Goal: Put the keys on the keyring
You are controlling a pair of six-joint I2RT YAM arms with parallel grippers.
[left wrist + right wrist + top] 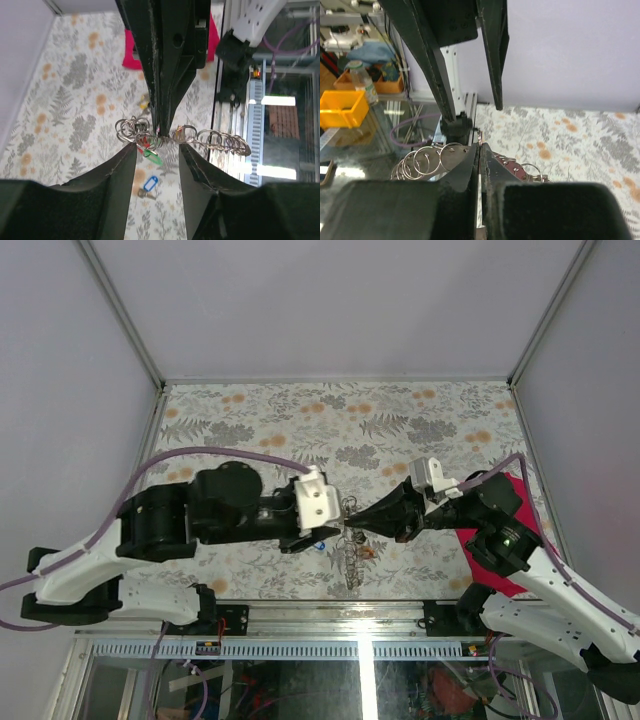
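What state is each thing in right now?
Left pincer: open.
Right pincer: shut on the silvery metal keyring chain.
Red plastic-headed key: hanging at the chain.
Green plastic-headed key: hanging at the chain.
Blue plastic-headed key: loose on the floral table.
Yellow plastic-headed key: loose on the table.

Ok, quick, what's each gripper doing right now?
Left gripper: open, holding nothing.
Right gripper: shut, pinching the keyring.

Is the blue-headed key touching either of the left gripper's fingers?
Apart. The left wrist view shows the blue-headed key lying between the left gripper's fingers, with patterned tabletop visible on both sides of it.
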